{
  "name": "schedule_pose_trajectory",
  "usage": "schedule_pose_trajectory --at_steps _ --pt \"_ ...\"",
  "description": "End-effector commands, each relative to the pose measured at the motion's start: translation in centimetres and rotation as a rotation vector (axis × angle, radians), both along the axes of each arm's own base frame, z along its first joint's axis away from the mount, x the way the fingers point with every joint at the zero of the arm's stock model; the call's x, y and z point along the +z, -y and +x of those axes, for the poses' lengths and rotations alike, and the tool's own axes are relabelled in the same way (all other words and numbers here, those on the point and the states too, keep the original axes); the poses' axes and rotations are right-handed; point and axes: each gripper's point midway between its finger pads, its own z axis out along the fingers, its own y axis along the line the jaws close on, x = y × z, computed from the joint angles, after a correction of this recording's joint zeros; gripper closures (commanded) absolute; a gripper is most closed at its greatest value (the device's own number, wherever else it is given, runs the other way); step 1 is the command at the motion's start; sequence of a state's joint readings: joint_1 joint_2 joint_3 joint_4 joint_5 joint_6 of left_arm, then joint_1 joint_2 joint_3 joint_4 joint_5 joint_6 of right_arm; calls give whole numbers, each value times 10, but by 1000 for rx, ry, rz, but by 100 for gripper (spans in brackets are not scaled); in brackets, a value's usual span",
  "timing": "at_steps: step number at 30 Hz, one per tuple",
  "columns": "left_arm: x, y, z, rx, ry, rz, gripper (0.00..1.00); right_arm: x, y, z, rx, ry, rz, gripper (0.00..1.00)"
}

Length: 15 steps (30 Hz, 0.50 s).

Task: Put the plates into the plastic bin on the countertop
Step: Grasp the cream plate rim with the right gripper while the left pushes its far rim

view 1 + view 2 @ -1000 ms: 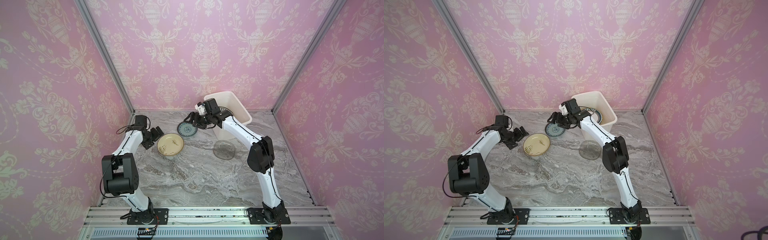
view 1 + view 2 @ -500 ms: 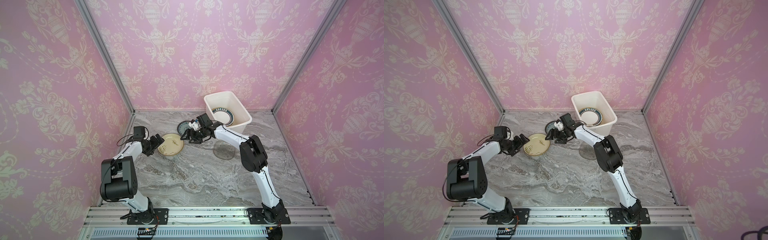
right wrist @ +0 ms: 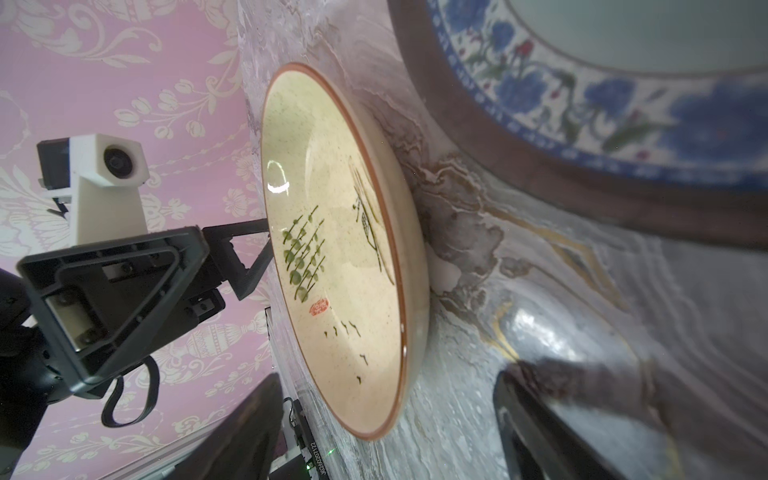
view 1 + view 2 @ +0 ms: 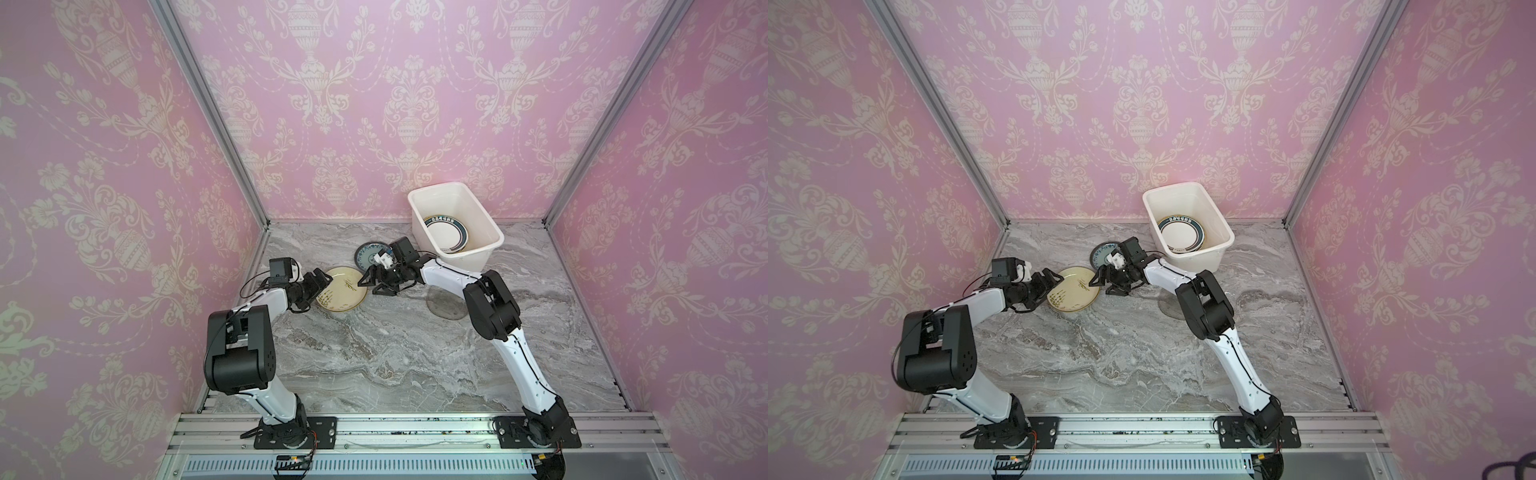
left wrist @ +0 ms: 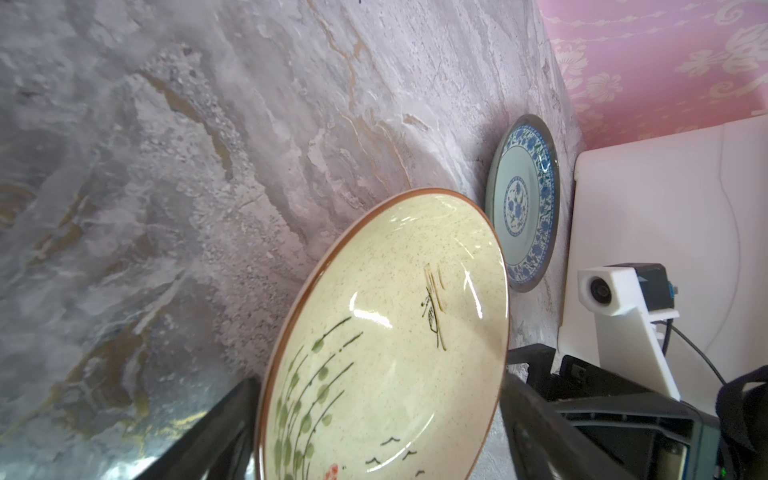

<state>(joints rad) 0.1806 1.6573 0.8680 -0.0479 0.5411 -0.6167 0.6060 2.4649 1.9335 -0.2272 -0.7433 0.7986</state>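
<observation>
Cream plate (image 4: 343, 289) is noted flat on the marble surface (image 4: 374, 357), between both grippers. Left gripper (image 4: 322, 279) jaws are seen apart at one rim, right gripper (image 4: 370, 286) jaws apart at the opposite rim; contact cannot be told. Clear glass plate (image 4: 446, 303) is logged under the right arm, blue-patterned plate (image 4: 368, 254) just behind. The white bin (image 4: 471, 257), lettered-rim plate (image 4: 446, 235) inside, is recorded by the pink wall.

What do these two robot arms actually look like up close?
The left arm and right arm are slim white links joined by chunky black joint housings, on black plates bolted to a silver rail. The left gripper and right gripper are black, each with two triangular open-framed fingers. A white-housed camera sits at each wrist; thin black cables run along the links.
</observation>
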Motion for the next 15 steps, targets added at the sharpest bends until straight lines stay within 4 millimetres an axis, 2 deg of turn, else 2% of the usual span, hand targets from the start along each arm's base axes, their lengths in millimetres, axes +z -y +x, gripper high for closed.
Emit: schedule_pose_trajectory --at_steps 1,7,15 --pt "-2 5 2 -14 23 -54 12 -12 -13 -6 18 -37 26 21" --pt "-6 10 -1 -27 14 -80 21 -17 -24 -10 40 -52 60 25" --pt "-11 15 -14 -30 -18 -96 29 -18 -32 -5 34 -52 95 30"
